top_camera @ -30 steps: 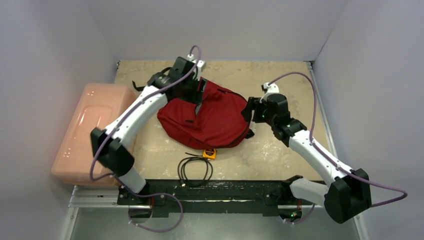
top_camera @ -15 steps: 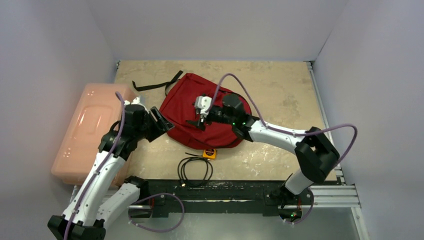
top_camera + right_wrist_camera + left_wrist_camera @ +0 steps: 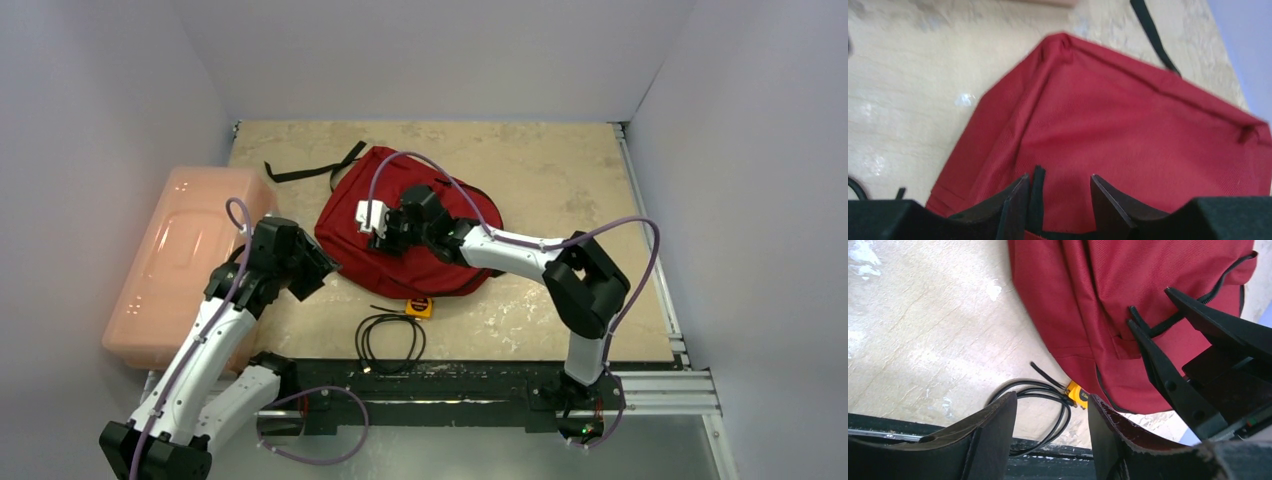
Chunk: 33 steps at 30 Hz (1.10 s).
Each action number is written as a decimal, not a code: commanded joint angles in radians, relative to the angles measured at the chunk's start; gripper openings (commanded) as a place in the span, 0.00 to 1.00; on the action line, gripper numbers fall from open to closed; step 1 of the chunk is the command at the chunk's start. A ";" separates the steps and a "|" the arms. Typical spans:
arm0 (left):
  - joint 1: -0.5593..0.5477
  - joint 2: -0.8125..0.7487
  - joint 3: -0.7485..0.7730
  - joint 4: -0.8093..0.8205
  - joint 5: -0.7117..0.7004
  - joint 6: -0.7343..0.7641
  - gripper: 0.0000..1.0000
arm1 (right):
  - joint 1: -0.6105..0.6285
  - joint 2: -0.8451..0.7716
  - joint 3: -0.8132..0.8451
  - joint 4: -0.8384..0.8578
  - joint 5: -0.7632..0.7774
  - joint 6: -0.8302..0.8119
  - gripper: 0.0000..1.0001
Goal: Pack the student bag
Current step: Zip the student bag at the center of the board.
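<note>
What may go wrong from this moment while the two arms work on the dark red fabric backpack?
The right gripper, jaws open, straddles the thin black zipper pull cord; closing may pinch red fabric too. The left gripper is open beside the dark red fabric backpack, holding nothing, so a pull might drag the whole bag. The small yellow object at its near edge could be pushed.

The student bag still lies flat; the left gripper has been withdrawn from it, the right gripper moved over its middle.
</note>
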 commanded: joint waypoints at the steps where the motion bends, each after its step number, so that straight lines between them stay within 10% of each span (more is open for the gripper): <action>1: 0.001 0.008 0.040 -0.011 -0.033 -0.005 0.53 | 0.010 0.000 0.033 -0.057 0.114 0.010 0.49; 15: -0.020 0.140 0.038 0.097 0.115 -0.075 0.53 | 0.024 -0.003 0.034 -0.083 0.162 0.075 0.00; 25: -0.018 0.342 0.008 0.342 0.288 -0.256 0.38 | -0.067 -0.086 -0.022 0.065 -0.063 0.905 0.00; 33: -0.027 0.396 -0.068 0.532 0.262 -0.276 0.50 | -0.095 -0.046 -0.086 0.207 -0.137 1.214 0.00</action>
